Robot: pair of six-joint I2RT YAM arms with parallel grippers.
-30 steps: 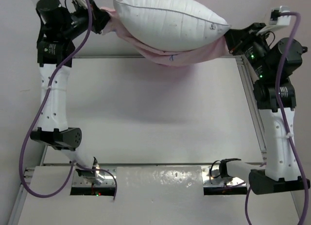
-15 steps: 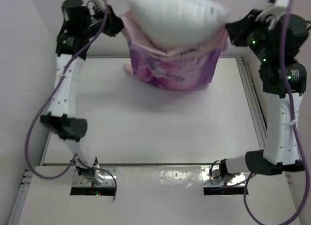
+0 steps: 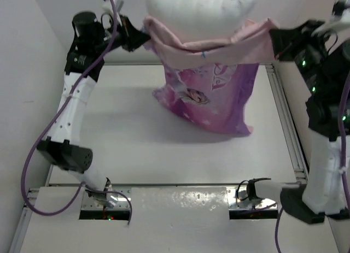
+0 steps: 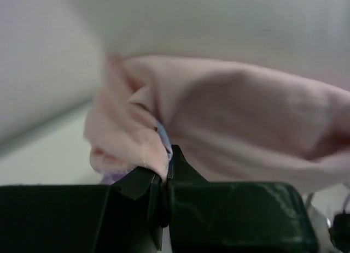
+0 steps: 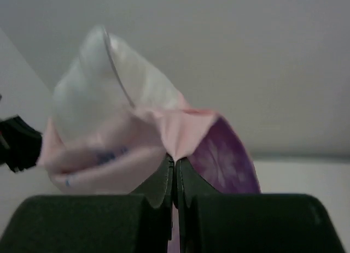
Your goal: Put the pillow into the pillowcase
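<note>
From above, the pillow (image 3: 199, 12) pokes out of the pillowcase (image 3: 216, 97), strung between left gripper (image 3: 144, 39) and right gripper (image 3: 273, 35). Left wrist alone shows jaws pinched tight on its pink hem. Right wrist: jaws nipping a corner, pillow seemingly just beyond.

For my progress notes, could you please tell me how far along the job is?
Done: the pillow sits partly inside the pillowcase mouth. In hand: the left gripper and right gripper pinch the opening's corners, the case hanging between them. Remaining: the pillow's upper part shows above the rim.
</note>
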